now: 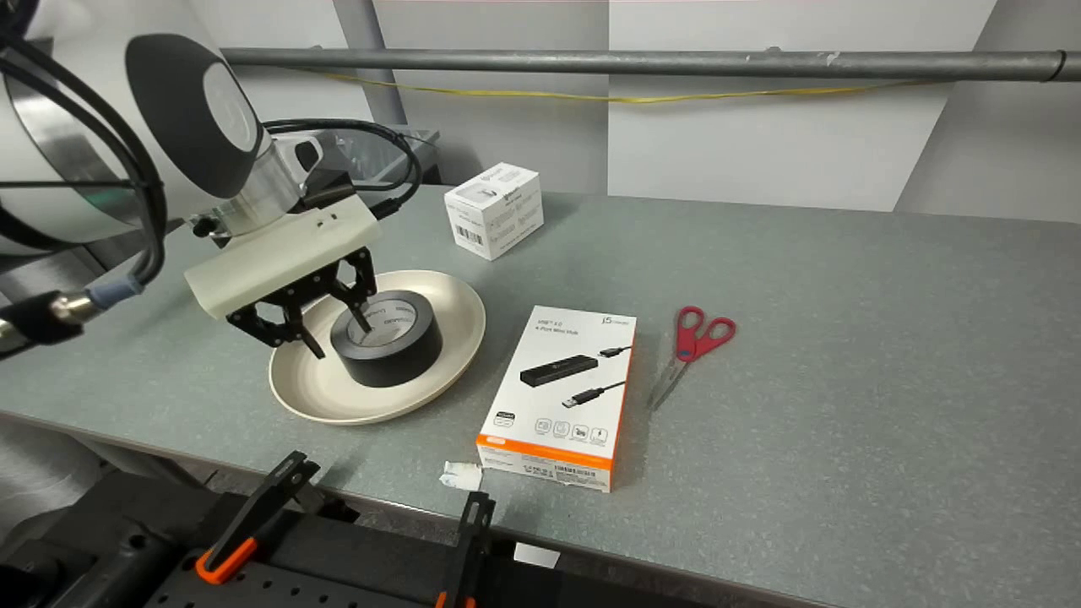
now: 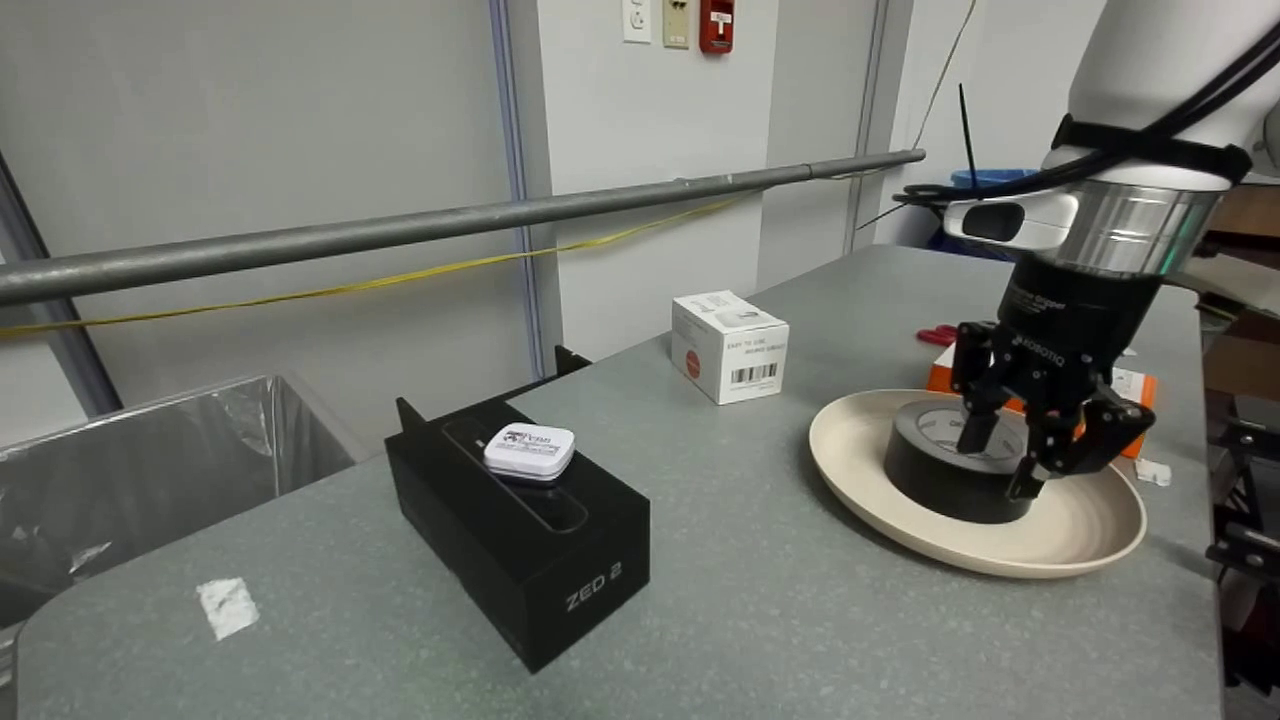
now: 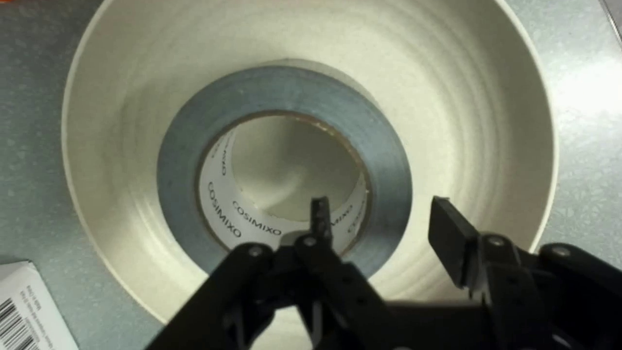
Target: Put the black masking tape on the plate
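Farthest left in an exterior view, a plastic-lined bin (image 2: 150, 480) sits past the end of the grey table (image 2: 330, 640), and a torn white scrap (image 2: 228, 607) lies on the tabletop near it. A grey pipe (image 2: 400, 237) runs above, with a yellow cord (image 2: 400, 279) strung below it. Next comes a black box (image 2: 590, 560) marked ZED 2, carrying a small white case (image 2: 530, 450). Further right stands a white carton (image 2: 730, 350), apart from its neighbours. Then the large cream plate (image 2: 850, 470) sits flat on the table, and inside it lies the black masking tape (image 2: 945, 488), hollow upward; the wrist view shows the plate's floor through the ring. Past the plate, in both exterior views, is a white-and-orange hub box (image 1: 557, 397) with red-handled scissors (image 1: 687, 346) just beside it. Over the roll hangs the gripper (image 2: 995, 470), its fingers well parted, with the side of the ring between them. In the wrist view one finger (image 3: 320, 218) shows against the hollow and the other outside the roll, a strip of plate visible between that outer one and the tape; how deep the inner one reaches, I cannot tell. Rightmost, the white arm (image 2: 1150, 70) rises at a slant, a black strap (image 2: 1210, 160) wrapped around its lower part.
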You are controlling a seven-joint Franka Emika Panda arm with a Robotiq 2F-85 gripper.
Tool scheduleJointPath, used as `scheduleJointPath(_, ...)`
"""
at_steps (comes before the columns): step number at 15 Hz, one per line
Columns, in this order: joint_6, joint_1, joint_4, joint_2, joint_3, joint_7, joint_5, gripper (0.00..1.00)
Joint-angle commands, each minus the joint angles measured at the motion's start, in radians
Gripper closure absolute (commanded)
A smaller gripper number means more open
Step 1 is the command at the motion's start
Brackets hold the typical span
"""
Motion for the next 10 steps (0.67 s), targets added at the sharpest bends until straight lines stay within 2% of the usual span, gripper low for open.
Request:
scheduleJointPath(1,0.039,0.014,0.003,0.001,-0.009,0.035,-0.019,0.12)
scheduleJointPath(2,0.036,0.013,0.006,-0.001,-0.008,0.036,-0.015,0.04)
scheduleJointPath(3,0.036,0.012,0.008,-0.002,-0.007,0.039,-0.011,0.01)
scheduleJointPath(10,0.001,0.001,0.015,0.000,0.001,0.032,0.003,0.00)
